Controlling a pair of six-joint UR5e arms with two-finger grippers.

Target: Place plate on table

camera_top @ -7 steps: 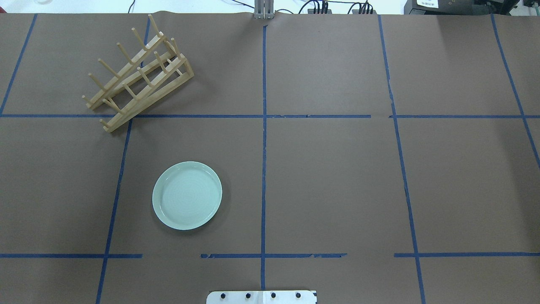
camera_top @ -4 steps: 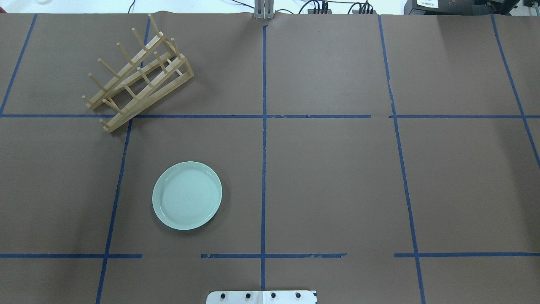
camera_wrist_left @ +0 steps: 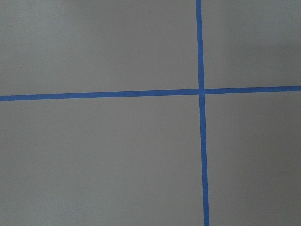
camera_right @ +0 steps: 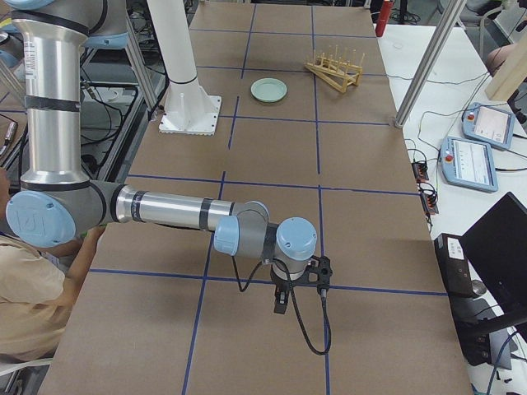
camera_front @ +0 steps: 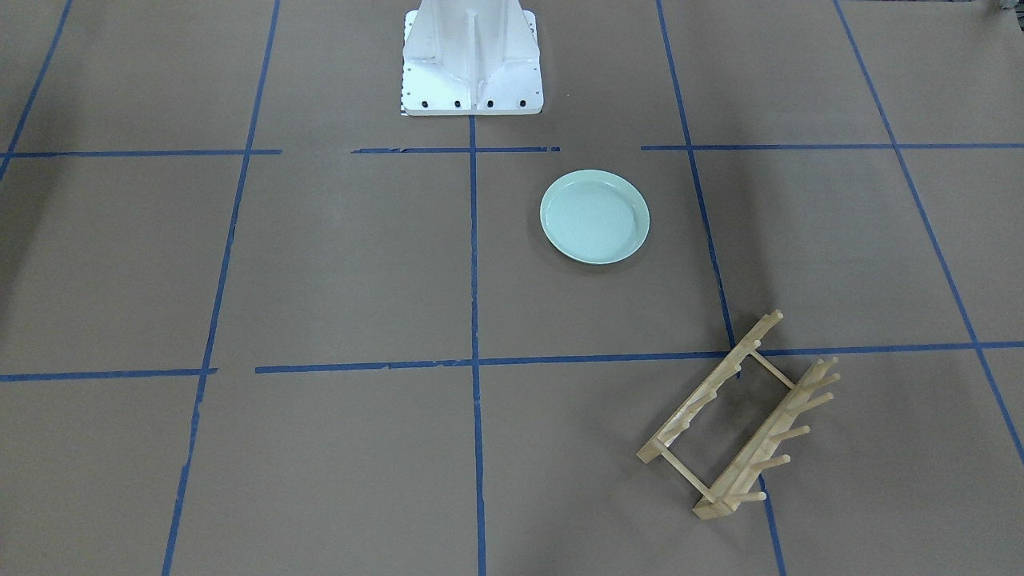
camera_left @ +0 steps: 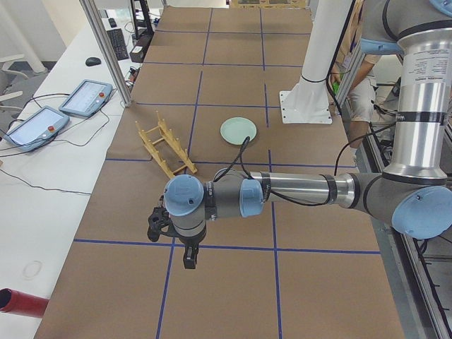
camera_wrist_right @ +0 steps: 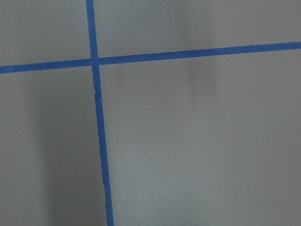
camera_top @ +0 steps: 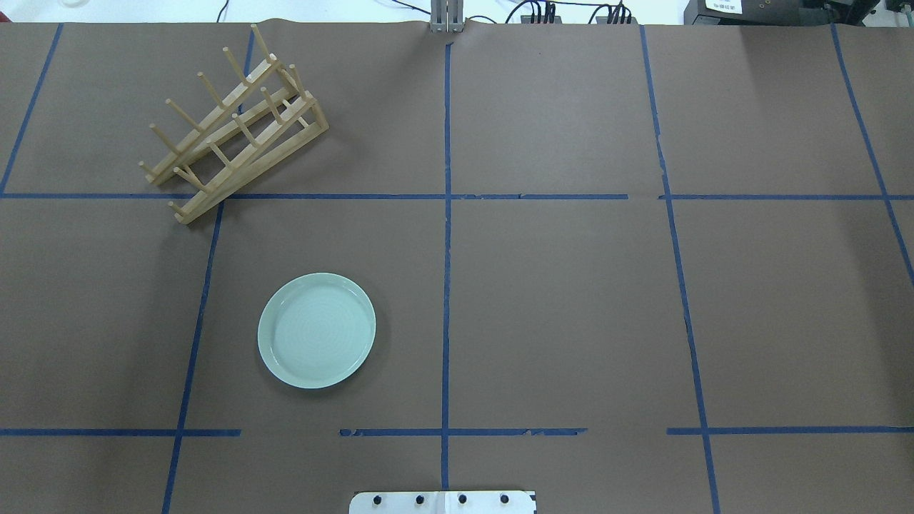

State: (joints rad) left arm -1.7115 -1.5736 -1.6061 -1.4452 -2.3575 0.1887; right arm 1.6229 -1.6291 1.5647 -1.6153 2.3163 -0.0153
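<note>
— Only our left hand has moved since a second ago; our plate [camera_top: 316, 330] lies flat on the counter [camera_top: 571, 300], near the white base [camera_top: 443, 502].
— We agree; the wooden rack [camera_top: 232, 128] sits well apart, farther out; our left hand [camera_left: 189, 258] and right hand [camera_right: 280, 300] hang pointing down over opposite ends; both are empty; whether they are open or closed we cannot tell.

Plate [camera_top: 316, 330] flat on table [camera_top: 571, 300], open surface all round its rim, rack [camera_top: 232, 128] well apart at far left, base [camera_top: 443, 502] at near edge, left arm [camera_left: 282, 191] and right arm [camera_right: 165, 210] out over opposite ends.
</note>
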